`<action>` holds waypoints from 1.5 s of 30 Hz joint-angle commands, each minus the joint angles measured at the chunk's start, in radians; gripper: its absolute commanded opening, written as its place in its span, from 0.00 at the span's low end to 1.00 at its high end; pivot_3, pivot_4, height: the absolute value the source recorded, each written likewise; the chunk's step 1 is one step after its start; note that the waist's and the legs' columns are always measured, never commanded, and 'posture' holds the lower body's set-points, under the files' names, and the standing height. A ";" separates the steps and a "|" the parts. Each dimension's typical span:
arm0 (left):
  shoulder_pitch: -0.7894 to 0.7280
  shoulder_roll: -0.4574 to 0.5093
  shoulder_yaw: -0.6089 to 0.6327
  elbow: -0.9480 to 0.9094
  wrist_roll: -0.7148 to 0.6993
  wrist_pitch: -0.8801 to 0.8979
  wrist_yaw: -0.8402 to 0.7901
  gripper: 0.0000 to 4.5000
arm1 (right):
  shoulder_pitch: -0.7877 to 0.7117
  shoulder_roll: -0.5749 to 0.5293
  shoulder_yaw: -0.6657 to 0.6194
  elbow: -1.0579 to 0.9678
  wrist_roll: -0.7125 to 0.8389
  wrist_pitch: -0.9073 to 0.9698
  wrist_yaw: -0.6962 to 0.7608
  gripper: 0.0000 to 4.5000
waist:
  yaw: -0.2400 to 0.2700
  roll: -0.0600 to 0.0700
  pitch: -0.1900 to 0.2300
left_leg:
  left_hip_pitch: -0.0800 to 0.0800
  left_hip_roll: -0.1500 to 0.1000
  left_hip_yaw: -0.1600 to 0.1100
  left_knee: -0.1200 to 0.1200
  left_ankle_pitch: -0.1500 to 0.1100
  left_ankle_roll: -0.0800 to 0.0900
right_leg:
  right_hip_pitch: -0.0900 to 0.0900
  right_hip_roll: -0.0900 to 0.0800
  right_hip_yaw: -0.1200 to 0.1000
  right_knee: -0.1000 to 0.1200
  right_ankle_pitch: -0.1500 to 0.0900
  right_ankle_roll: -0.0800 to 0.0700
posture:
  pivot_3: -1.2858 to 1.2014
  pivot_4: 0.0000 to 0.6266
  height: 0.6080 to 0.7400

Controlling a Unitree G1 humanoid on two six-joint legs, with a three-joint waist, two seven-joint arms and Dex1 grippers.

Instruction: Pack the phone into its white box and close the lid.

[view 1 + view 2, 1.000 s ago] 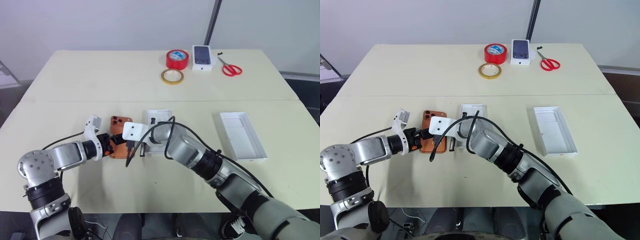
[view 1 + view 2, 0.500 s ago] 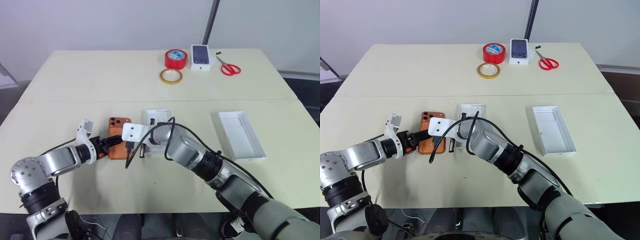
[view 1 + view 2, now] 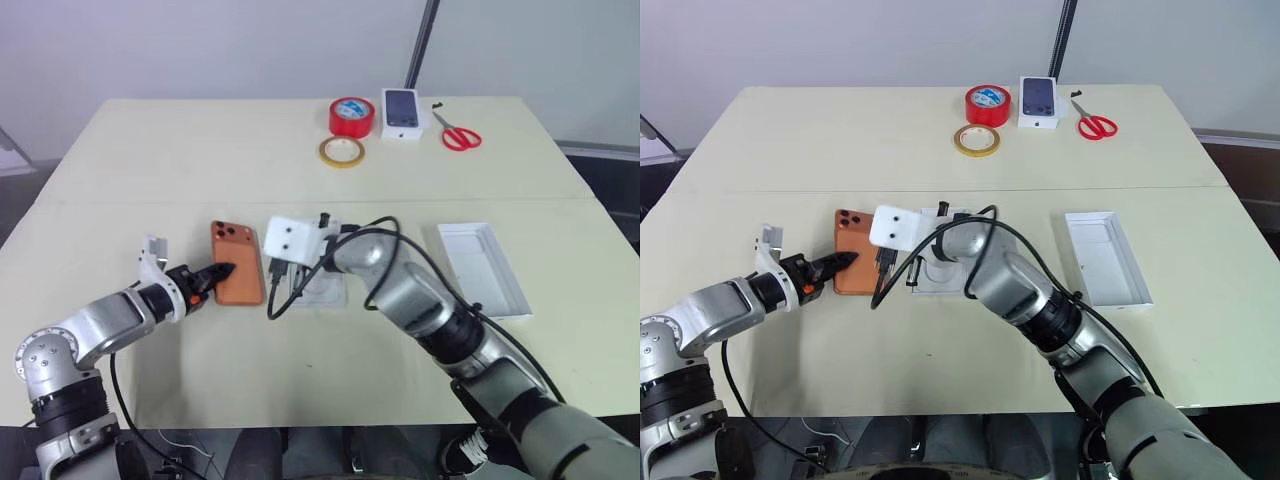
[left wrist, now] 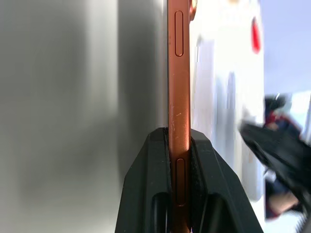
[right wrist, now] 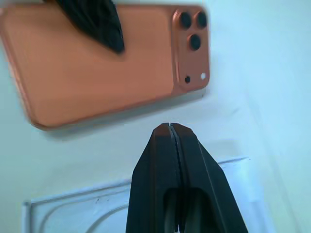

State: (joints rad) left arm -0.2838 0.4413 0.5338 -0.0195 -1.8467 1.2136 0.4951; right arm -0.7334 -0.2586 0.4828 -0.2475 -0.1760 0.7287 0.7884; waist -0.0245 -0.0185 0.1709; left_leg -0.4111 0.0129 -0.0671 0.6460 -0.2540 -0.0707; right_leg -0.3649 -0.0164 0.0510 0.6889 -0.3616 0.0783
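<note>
- Fingers of our left gripper [image 4: 179, 160] clamp the phone [image 3: 237, 276] by its long edge — a thin-side pinch, likely so we can lift it off the desk [image 3: 200, 150].
- Our right gripper [image 5: 170, 133], fingers together and empty, hovers just beside the phone over a white tray [image 3: 322, 285].
- Well to the right lies the lid [image 3: 483, 270] — open side up.

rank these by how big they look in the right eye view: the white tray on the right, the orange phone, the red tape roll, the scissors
Largest to smallest as they look:
1. the white tray
2. the phone
3. the red tape roll
4. the scissors

The tape roll and scissors look nearly alike, and both lie at the table's far edge, so their ranking is unsure.
</note>
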 commanded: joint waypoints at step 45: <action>-0.206 0.265 -0.428 -0.160 0.309 -0.098 -0.290 0.94 | 0.316 -0.442 -0.325 -0.108 0.264 -0.034 -0.046 0.00 | 0.012 0.002 0.003 | 0.002 0.000 0.000 0.001 0.000 0.002 | 0.006 0.004 0.001 -0.004 0.000 0.000 | 0.52 0.24 1.00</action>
State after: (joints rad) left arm -0.4774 0.6814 0.0993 -0.1420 -1.6177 1.1299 0.2736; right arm -0.3874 -0.7021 0.1555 -0.3630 0.1131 0.6929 0.7634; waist -0.0123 -0.0168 0.1740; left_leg -0.4091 0.0128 -0.0667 0.6471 -0.2537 -0.0702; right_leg -0.3594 -0.0125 0.0516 0.6847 -0.3617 0.0784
